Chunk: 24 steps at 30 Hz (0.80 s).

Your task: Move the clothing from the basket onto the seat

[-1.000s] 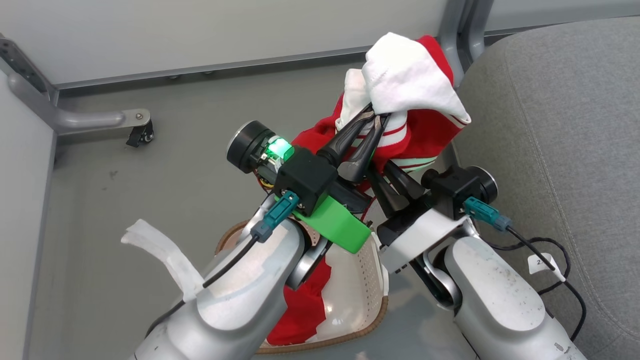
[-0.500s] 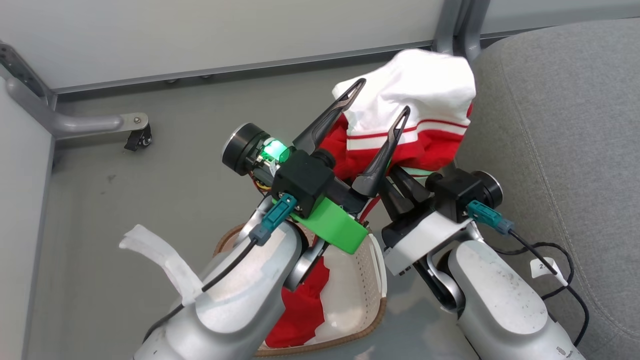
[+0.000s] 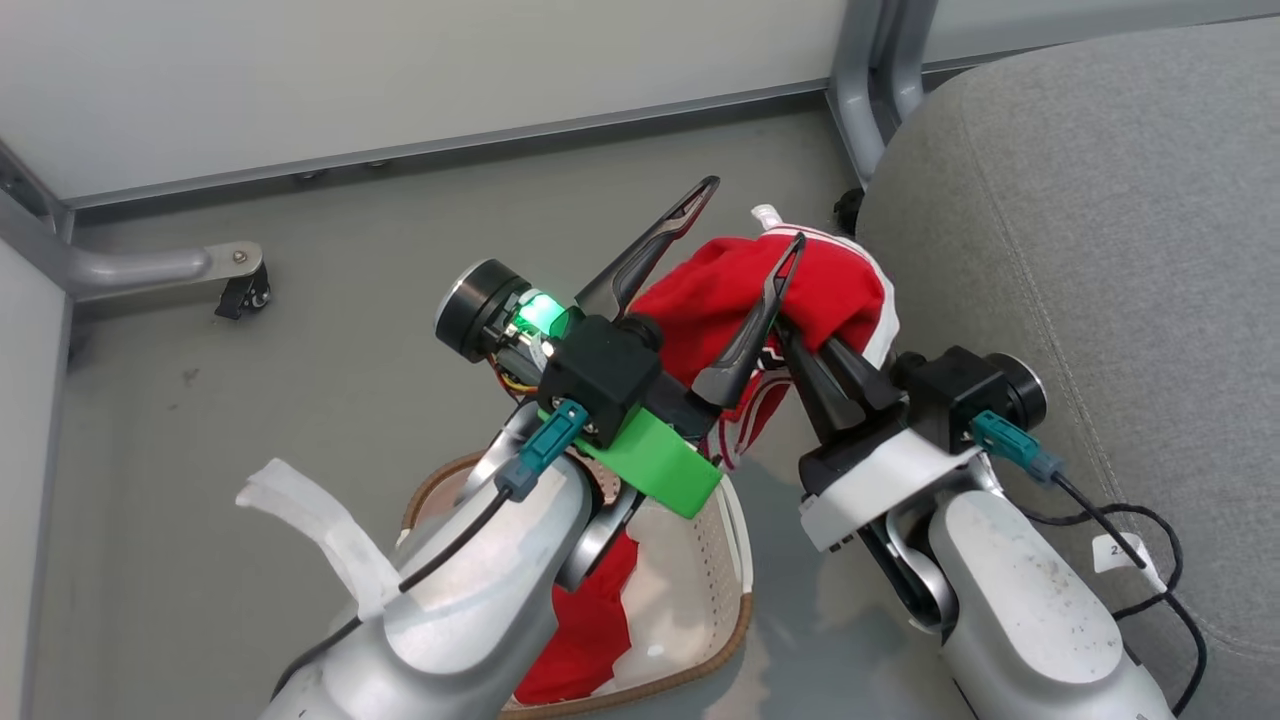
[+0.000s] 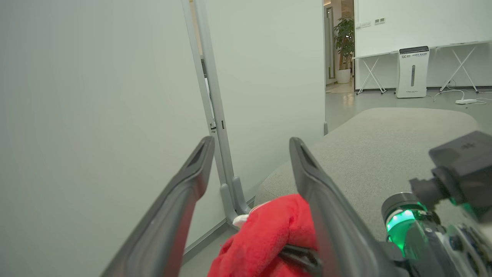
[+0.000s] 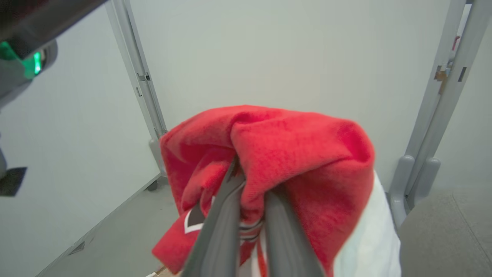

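Note:
The red garment with white trim (image 3: pixel 840 290) hangs bunched in the air beside the grey seat (image 3: pixel 1080 250), above the floor. My right gripper (image 3: pixel 800 325) is shut on it from below, fingertips buried in the cloth; the right wrist view shows the garment (image 5: pixel 292 154) folded over the gripper (image 5: pixel 250 181). My left gripper (image 3: pixel 750 215) stands open around the garment's left side, touching nothing I can make out; its wrist view shows the gripper (image 4: pixel 250 142) with the garment (image 4: pixel 269 234) low between its fingers. The cream basket (image 3: pixel 742 620) sits under my left forearm with the plain red garment (image 3: pixel 590 630) inside.
A grey metal post (image 3: pixel 870 80) rises at the seat's far corner. A frame leg with a caster (image 3: pixel 235 290) lies at the left on the grey floor. White partition panels close off the back and left. A black cable with a tag (image 3: pixel 1120 550) trails over the seat.
My left gripper has let go of the garment and opened. The garment has slumped lower, its white panel folded under, and the right gripper has carried it right. The head camera has shifted.

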{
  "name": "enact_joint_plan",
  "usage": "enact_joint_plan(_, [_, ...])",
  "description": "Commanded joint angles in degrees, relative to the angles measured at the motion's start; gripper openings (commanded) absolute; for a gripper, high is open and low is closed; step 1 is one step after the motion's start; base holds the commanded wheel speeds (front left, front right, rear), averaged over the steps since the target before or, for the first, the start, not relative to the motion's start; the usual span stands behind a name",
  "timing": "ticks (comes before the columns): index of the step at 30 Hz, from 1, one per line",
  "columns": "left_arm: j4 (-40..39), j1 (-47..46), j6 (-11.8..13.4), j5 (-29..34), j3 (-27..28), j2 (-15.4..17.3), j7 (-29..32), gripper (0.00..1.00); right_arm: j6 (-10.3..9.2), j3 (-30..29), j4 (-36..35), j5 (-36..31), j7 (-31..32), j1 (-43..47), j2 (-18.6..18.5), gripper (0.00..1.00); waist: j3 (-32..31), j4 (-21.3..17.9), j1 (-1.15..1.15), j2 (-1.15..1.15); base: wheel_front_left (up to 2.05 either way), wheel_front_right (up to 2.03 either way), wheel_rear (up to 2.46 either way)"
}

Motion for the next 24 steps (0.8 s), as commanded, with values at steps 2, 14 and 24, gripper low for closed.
enact_joint_plan(2, [0.2,1.0,-0.1,0.3,-0.1,0.7,0.0,1.00,-0.06,-1.7,-0.9,-1.0,-0.2,1.4,-0.2,0.00,0.0,-1.8,0.00,0.47,0.00,0.00,0.00])
enact_joint_plan(14, [1.9,1.6,-0.9,1.0,-1.8,2.4,0.3,1.00,-0.06,-9.4,-4.5,-4.4,-0.2,6.5,-0.2,0.00,1.0,-9.7,0.00,0.47,0.00,0.00,0.00])
enact_joint_plan(24, [3.2,1.4,-1.8,-0.3,-2.3,3.2,1.3,1.00,-0.06,-16.0,-7.5,-5.1,-0.2,10.2,-0.2,0.00,3.6,-15.5,0.00,0.47,0.00,0.00,0.00])
